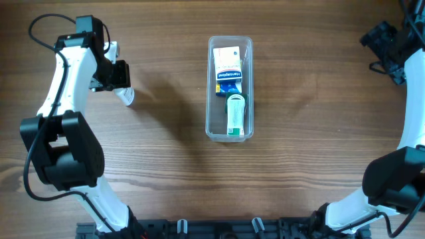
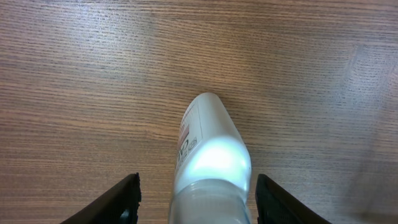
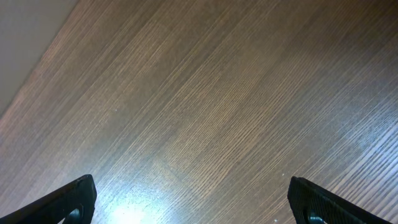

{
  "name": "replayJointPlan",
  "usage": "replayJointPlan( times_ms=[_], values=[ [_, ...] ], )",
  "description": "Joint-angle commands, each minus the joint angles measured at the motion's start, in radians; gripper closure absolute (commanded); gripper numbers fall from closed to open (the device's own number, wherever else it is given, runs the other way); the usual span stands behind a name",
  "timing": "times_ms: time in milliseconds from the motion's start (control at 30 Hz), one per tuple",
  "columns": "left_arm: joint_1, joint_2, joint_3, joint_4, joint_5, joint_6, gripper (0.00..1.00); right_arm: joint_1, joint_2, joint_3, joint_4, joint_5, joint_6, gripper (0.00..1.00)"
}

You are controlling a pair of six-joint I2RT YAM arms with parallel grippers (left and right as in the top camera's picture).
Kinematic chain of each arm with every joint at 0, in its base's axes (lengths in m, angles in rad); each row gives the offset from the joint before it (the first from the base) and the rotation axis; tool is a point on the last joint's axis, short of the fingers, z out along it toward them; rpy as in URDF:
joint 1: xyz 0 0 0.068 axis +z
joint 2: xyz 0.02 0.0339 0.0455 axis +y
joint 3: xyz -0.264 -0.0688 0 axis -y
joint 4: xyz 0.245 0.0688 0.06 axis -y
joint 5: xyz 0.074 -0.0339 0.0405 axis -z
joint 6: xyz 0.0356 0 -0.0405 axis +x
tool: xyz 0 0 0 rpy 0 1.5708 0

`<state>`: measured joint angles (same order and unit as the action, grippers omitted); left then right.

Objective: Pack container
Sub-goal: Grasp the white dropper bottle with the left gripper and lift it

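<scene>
Grained wooden table (image 1: 166, 166); clear rectangular container (image 1: 216, 116)

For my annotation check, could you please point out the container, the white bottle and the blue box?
container (image 1: 217, 117): overhead view, bare left part of its floor.
white bottle (image 2: 211, 155): left wrist view, middle of its body.
blue box (image 1: 228, 79): overhead view, its labelled top face.

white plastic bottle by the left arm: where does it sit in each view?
Overhead: white plastic bottle left of centre, poking out below the left gripper.
Left wrist: bottom centre, between the jaws.
Right wrist: not in it, only brown wood-grain table.
Shared landmark: the left gripper, at the bottle in both views.
</scene>
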<state>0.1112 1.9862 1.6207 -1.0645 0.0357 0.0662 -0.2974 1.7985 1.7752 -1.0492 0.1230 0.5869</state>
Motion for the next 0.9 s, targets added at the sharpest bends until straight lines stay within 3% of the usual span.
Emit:
replayJointPlan(
  times_ms=[0, 300, 400, 567, 667, 867],
  values=[
    [-0.003, 0.03, 0.016, 0.003, 0.019, 0.008, 0.4, 0.003, 0.006, -0.004, 0.002, -0.005, 0.016, 0.0],
    [-0.003, 0.039, 0.016, 0.003, 0.019, 0.008, 0.41, 0.002, 0.006, -0.004, 0.002, -0.005, 0.016, 0.0],
    [-0.003, 0.039, 0.016, 0.002, 0.019, 0.008, 0.49, 0.003, 0.006, -0.004, 0.002, -0.005, 0.016, 0.0],
    [-0.003, 0.039, 0.016, -0.002, 0.019, 0.008, 0.51, 0.002, 0.006, -0.004, 0.002, -0.005, 0.016, 0.0],
    [-0.003, 0.039, 0.016, -0.006, 0.02, 0.007, 0.63, 0.003, 0.006, -0.004, 0.002, -0.005, 0.016, 0.0],
    [-0.003, 0.039, 0.016, -0.029, 0.02, 0.006, 0.7, 0.002, 0.006, -0.004, 0.002, -0.005, 0.016, 0.0]
  ],
)
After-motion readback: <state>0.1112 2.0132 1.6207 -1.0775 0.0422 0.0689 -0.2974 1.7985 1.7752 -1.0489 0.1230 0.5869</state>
